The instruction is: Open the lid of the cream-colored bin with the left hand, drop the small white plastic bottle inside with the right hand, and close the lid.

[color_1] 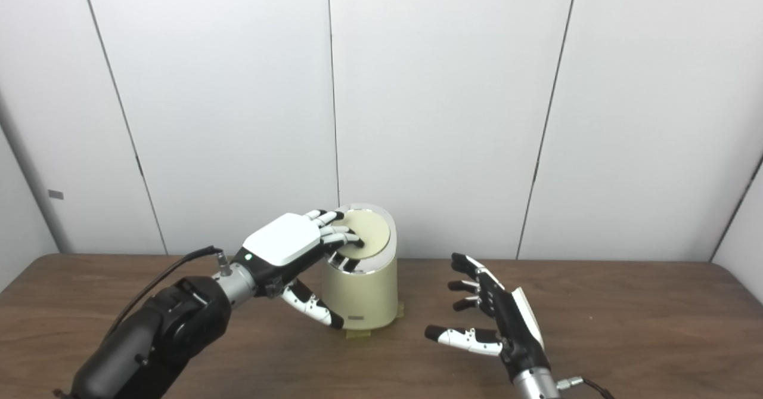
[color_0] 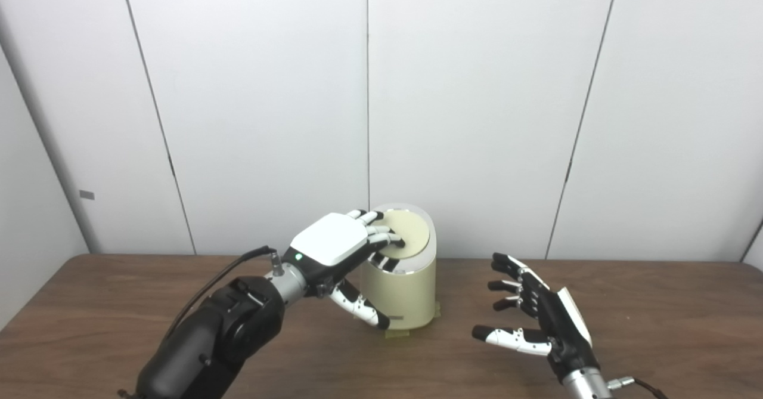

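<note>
Both cams sat side by side at head height, looked fwd and slightly down over the table [color_0: 656, 303] toward the white panel wall [color_0: 477, 89], mid-range. Right eye sat a bit to the right, so the bin [color_1: 363, 291] showed left of centre there vs. centre in left eye. Both views shared approx. the whole scene: tabletop, wall, bin, both arms entering from the bottom edge.

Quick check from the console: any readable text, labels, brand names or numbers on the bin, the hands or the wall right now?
None can be read.
Cream-colored bin: a small dark mark low on its front, too small to read.
Wall: a small grey tag at left, blank or too blurred to tell.
Left hand and right hand: no lettering visible.
</note>
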### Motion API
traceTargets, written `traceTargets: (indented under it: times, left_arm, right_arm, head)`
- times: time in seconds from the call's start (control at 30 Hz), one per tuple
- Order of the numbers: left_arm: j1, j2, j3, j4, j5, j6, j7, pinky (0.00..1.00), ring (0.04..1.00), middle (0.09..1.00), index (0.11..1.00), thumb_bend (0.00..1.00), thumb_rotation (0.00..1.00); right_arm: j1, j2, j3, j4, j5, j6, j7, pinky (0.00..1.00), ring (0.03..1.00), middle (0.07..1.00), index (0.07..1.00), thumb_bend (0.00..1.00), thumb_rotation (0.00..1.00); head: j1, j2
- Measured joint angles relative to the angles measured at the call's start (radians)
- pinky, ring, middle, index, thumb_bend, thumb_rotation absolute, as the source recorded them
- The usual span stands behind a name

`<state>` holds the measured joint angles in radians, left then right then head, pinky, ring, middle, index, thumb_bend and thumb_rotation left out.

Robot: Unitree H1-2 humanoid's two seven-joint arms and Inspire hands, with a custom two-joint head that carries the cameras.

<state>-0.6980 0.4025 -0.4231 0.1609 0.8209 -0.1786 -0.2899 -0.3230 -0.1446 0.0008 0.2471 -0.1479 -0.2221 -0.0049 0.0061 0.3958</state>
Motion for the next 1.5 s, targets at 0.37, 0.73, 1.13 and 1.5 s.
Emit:
traceTargets:
  times: [0.37,0.73,1.13,1.5]
  left_arm:
    - [-0.028,0.020,-0.054,-0.005,0.078,0.001,-0.022,1.00,1.000,0.839,0.845,1.00,0.50]
    - [-0.056,0.026,-0.083,-0.039,0.148,0.018,-0.060,1.00,0.995,0.800,0.801,1.00,0.49]
    - [0.098,-0.012,0.130,-0.053,-0.055,-0.042,0.119,0.94,0.996,0.865,0.864,0.84,0.44]
    - [0.333,-0.166,0.459,-0.068,-0.646,0.059,0.158,0.92,0.971,0.969,0.927,0.90,0.49]
  right_arm:
    - [0.000,0.000,0.000,-0.001,-0.002,0.000,-0.003,0.58,0.741,0.848,0.841,0.84,0.27]
    - [0.001,0.001,0.000,-0.004,0.003,0.002,-0.003,0.59,0.740,0.845,0.840,0.84,0.26]
    - [0.008,0.002,0.000,-0.016,0.003,0.009,-0.004,0.59,0.739,0.847,0.844,0.83,0.26]
    - [0.020,0.003,-0.007,-0.012,0.024,0.010,-0.004,0.59,0.744,0.853,0.845,0.85,0.24]
  head:
    - [-0.002,0.006]
    - [0.003,0.012]
    - [0.009,0.009]
    - [0.000,0.012]
